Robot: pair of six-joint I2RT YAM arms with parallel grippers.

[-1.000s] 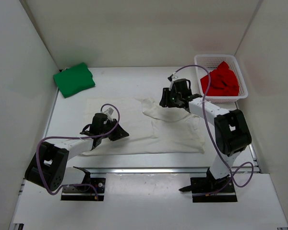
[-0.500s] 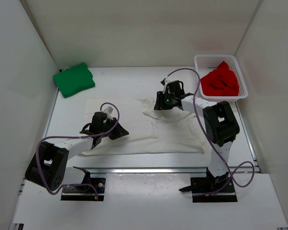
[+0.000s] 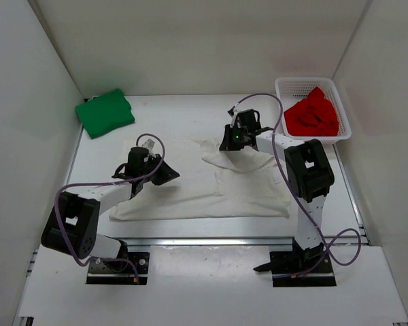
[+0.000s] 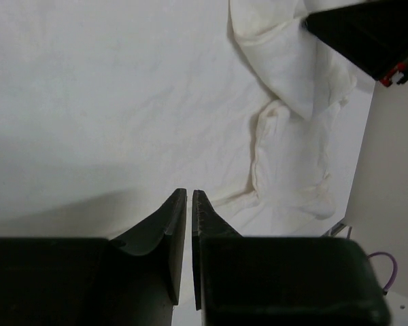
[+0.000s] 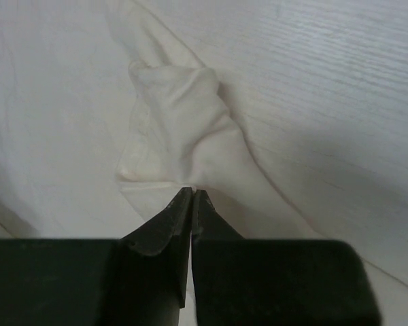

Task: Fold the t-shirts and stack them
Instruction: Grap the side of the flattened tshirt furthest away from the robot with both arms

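The white t-shirt (image 3: 211,193) lies spread over the middle of the table. Its far part is bunched (image 5: 183,115). My right gripper (image 3: 226,145) (image 5: 192,191) is shut on that bunched fold, and the cloth rises up to its tips. My left gripper (image 3: 168,176) (image 4: 189,193) hangs above the shirt's left half (image 4: 122,102). Its jaws are almost together, with nothing between them. The green t-shirt (image 3: 105,113) lies folded at the back left. The red t-shirt (image 3: 313,117) sits crumpled in the basket.
A white mesh basket (image 3: 304,81) stands in the back right corner. White walls close in the table on the left, back and right. The right arm's dark body (image 4: 367,34) shows at the top right of the left wrist view.
My right gripper went from open to shut on the bunched far fold of the white shirt and came down a little. My left gripper moved a little away from the near edge with its jaws unchanged.
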